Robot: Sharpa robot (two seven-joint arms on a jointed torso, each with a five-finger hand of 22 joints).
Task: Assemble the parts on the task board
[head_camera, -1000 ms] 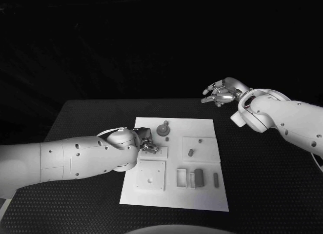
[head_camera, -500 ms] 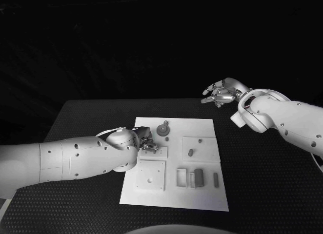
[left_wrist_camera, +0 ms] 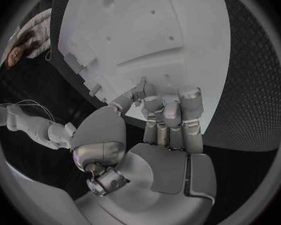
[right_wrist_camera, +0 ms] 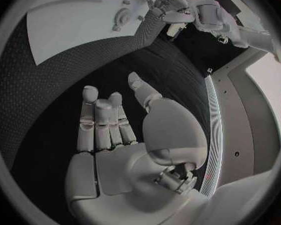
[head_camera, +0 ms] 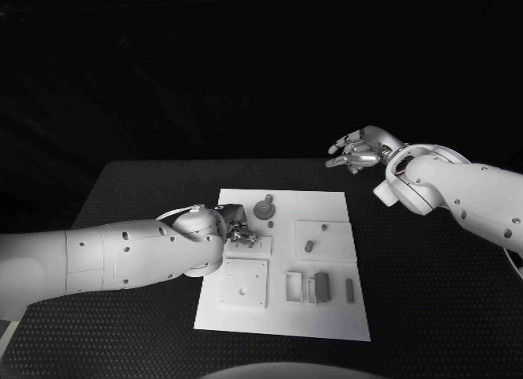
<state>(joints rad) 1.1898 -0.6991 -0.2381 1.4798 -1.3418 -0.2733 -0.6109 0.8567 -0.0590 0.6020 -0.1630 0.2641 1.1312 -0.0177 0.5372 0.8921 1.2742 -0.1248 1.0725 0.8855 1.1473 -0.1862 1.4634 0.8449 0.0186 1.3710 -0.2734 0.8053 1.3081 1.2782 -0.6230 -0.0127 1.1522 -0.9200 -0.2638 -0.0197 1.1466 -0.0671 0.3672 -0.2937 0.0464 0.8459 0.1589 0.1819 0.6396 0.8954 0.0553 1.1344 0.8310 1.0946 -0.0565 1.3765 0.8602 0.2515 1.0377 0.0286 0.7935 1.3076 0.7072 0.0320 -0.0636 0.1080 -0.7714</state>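
- The white task board [head_camera: 287, 260] is seen lying flat in the middle of the black worktop [head_camera: 444, 300], with raised square plates and small slots on its surface.
- The left robot hand [head_camera: 237, 229] is lowered onto the board's left side, its fingers [left_wrist_camera: 167, 112] curled together and pressed down at the edge of a raised plate [head_camera: 253, 243].
- Whether a small part is pinched under those fingertips cannot be told; the spot is hidden by the hand itself.
- A round grey part [head_camera: 264, 209] is seen just beyond the left robot hand, near the board's far edge.
- Further small parts [head_camera: 321, 287] are set in the slots at the board's near right.
- The right robot hand [head_camera: 355, 151] is held in the air beyond the worktop's far right corner, well apart from the board, its fingers [right_wrist_camera: 102, 122] spread and nothing held.
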